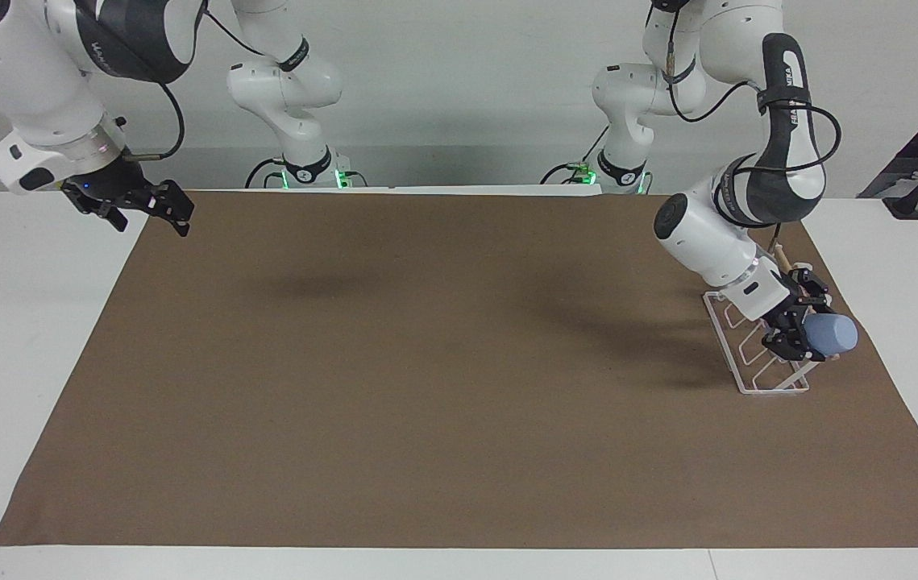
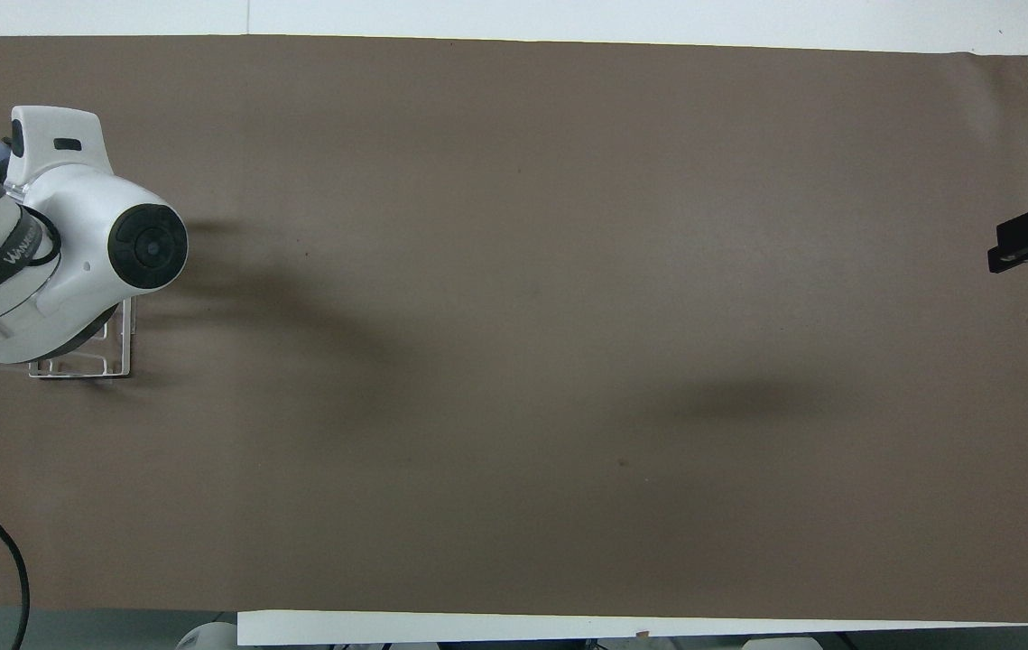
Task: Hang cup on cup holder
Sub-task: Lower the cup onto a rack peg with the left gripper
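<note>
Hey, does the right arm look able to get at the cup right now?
Probably not. The right gripper waits over the mat's corner at its own end, while the cup sits in the left gripper at the cup holder, at the left arm's end, with that arm crowding it.

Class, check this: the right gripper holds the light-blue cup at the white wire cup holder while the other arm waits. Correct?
Not quite: the facing view shows the left gripper holding the cup at the cup holder. The right gripper is the one waiting.
</note>
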Controlling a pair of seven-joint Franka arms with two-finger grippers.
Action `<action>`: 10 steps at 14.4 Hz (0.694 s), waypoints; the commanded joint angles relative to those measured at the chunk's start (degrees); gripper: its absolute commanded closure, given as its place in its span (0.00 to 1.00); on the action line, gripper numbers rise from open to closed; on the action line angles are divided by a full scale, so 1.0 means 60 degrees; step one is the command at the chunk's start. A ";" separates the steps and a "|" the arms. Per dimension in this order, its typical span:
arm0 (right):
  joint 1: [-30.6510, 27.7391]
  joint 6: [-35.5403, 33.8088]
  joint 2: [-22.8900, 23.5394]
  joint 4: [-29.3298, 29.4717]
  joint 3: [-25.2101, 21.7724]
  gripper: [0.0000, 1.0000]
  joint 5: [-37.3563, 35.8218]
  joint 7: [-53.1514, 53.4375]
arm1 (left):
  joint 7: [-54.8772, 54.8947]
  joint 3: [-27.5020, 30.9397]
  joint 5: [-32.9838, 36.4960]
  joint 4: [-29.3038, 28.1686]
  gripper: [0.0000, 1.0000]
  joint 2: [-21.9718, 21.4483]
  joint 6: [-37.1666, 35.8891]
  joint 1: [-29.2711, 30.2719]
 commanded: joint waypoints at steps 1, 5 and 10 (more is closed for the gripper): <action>-0.0038 0.0118 -0.0172 -0.0215 0.0049 0.01 -0.0207 0.0142 | -0.0119 -0.0022 0.0095 -0.0183 0.35 -0.0064 0.0138 0.0155; -0.0038 0.0118 -0.0172 -0.0229 0.0049 0.01 -0.0207 0.0142 | -0.0134 -0.0022 -0.0373 -0.0139 0.08 -0.0078 -0.0198 0.0037; -0.0038 0.0133 -0.0172 -0.0215 0.0049 0.01 -0.0207 0.0142 | -0.0047 -0.0037 -0.0418 -0.0066 0.00 -0.0107 -0.0243 0.0037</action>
